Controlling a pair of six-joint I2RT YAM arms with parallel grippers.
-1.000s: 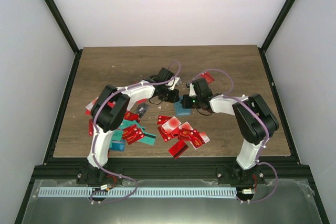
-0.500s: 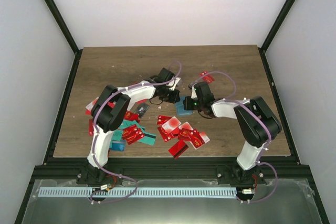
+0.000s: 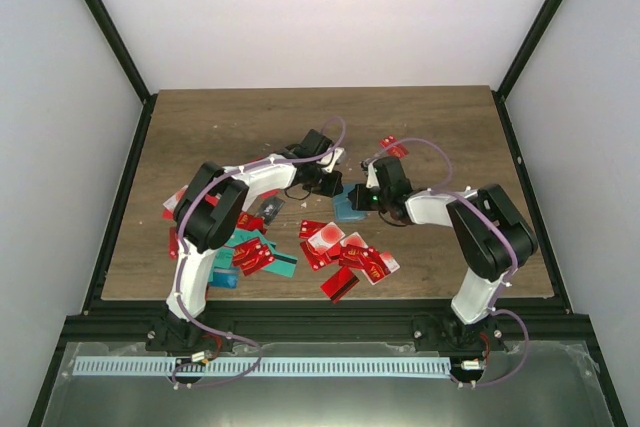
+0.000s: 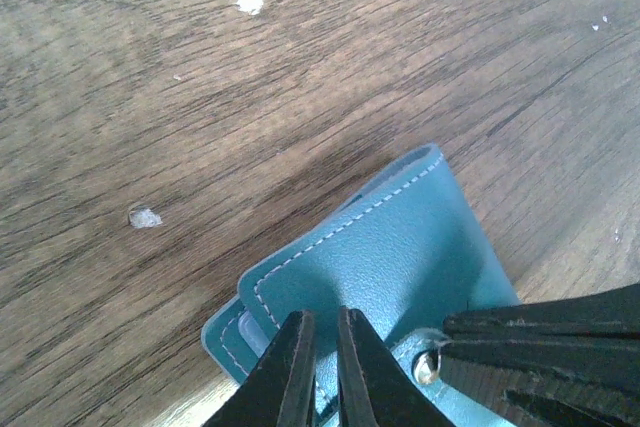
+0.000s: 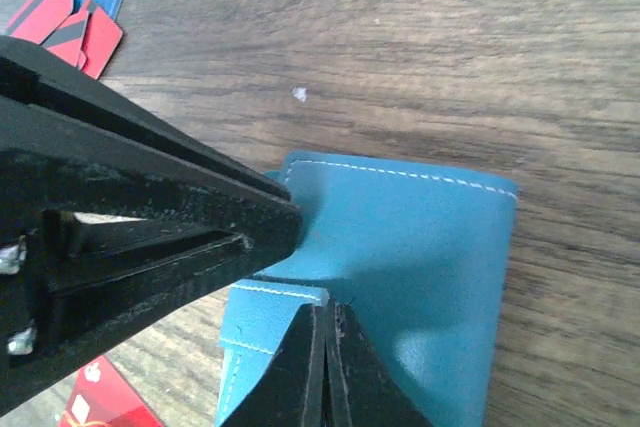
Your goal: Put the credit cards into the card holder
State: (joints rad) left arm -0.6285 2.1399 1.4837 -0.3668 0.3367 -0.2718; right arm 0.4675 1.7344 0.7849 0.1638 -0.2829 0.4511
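Together, left gripper and right gripper pinch card holder edges.

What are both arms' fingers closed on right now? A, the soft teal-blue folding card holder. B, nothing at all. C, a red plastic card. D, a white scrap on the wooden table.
A: each wrist view shows it, with the left arm's fingers and the right arm's fingers both pinched onto edges of the soft teal-blue folding card holder, which lies on the wood.
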